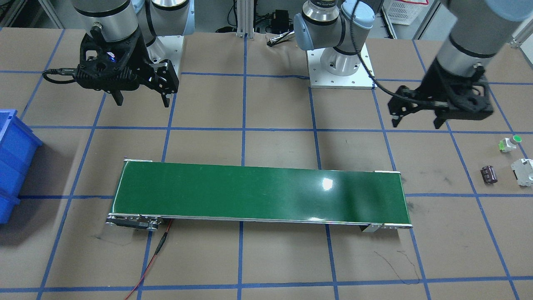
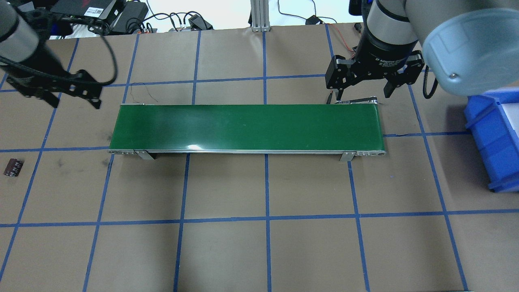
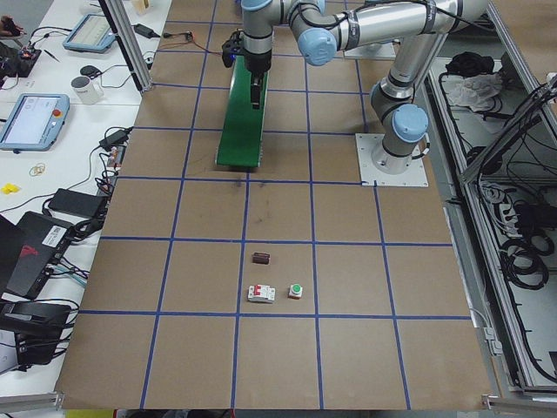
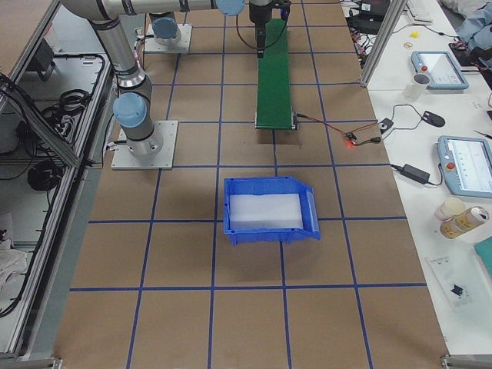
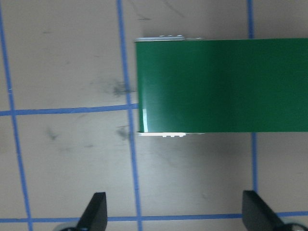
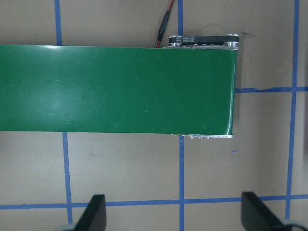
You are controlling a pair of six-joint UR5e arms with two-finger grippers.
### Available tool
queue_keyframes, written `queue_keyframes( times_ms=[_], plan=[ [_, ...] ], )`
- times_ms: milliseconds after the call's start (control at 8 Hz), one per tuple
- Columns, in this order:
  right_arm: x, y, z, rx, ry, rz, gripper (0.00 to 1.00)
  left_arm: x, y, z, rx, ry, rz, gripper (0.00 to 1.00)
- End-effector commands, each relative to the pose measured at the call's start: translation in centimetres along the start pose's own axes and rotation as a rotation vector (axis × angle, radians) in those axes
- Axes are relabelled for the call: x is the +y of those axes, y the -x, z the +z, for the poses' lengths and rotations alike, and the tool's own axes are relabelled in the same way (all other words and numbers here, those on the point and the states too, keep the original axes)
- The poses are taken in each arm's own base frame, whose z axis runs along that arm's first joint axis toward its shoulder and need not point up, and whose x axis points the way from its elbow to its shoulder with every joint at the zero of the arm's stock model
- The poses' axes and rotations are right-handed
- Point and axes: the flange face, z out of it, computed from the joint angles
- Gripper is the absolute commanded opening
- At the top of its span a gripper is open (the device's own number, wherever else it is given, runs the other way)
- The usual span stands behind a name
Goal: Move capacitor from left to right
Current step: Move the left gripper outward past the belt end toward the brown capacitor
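The capacitor [image 1: 489,174] is seen lying on its side on the tabletop [image 1: 283,258] at the robot's left end, well apart from the green conveyor belt [image 1: 258,191]. It is just beside a white-grey blocky part [image 1: 524,171] and near a white part with a green round cap [image 1: 510,143], touching neither. The left jaws are held wide open and empty above the tabletop, off the belt's left end and nearer the robot than the capacitor. The right jaws are likewise spread wide and empty, and are hung by the belt's right end, with a blue bin [image 1: 12,162] beyond it. The capacitor is judged to be light and rigid, with a hard, smooth, round body that is likely to roll if it is nudged on one side only. It is best taken across the middle of its ribbed barrel, the jaws being brought down astride it and closed squarely on the curved sides. A modest squeeze is thought sufficient, since so small a part could slip out under an off-centre grip. Whether any leads are present cannot be told.
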Motion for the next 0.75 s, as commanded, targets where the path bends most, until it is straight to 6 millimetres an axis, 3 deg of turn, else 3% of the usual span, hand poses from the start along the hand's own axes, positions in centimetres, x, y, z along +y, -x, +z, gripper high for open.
queue_keyframes(
  times_ms=[0,125,500,625],
  plan=[
    [0.0,0.0,0.0,0.000,0.001,0.000,1.00,3.3,18.6,3.9,0.006,0.063,-0.072,1.00],
    [0.0,0.0,0.0,0.002,0.000,0.000,1.00,3.1,22.7,6.2,-0.014,0.042,-0.030,1.00],
    [0.0,0.0,0.0,0.002,0.000,-0.002,1.00,1.7,29.3,13.0,-0.043,0.025,-0.016,1.00],
    [0.0,0.0,0.0,0.002,0.000,-0.002,1.00,2.2,32.1,16.3,-0.028,0.036,0.029,1.00]
  ],
)
